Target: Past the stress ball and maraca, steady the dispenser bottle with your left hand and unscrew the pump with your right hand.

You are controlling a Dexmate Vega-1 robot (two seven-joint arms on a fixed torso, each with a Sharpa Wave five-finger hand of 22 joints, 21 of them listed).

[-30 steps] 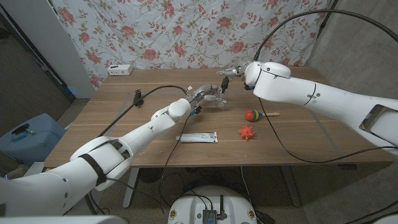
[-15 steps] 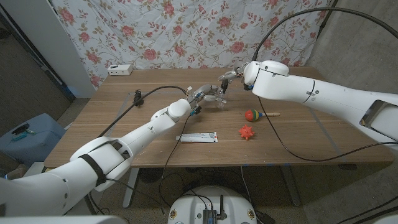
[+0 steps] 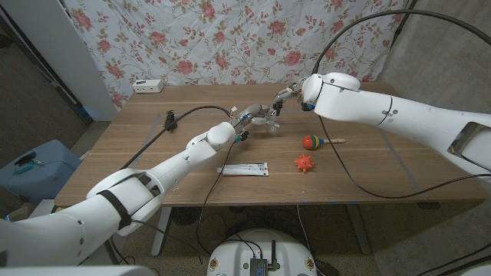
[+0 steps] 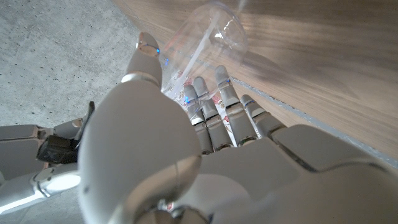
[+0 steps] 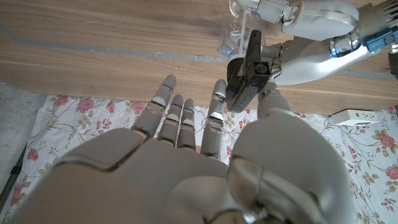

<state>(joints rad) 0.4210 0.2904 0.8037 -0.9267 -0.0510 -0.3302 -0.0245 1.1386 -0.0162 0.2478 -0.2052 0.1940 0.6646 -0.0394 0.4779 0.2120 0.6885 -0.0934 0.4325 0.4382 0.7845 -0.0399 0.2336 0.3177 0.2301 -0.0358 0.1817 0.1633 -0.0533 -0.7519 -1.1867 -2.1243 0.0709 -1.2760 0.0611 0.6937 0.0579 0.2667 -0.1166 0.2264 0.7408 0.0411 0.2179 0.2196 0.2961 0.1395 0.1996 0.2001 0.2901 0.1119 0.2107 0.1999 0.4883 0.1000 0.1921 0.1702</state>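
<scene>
Clear plastic bottle upright in my left hand, my right hand just beyond its top.

I take the bottle as the landmark: it stands on the wooden table on the far side of the maraca and the orange ball, long axis vertical. My left hand wraps its wall from the side, fingers curled round the clear body. My right hand is the nearer one to the pump, which shows dark between its thumb and fingers; those fingers are spread and I cannot tell whether they actually pinch it. I judge the coming twist turns on closing squarely about that vertical axis.
</scene>
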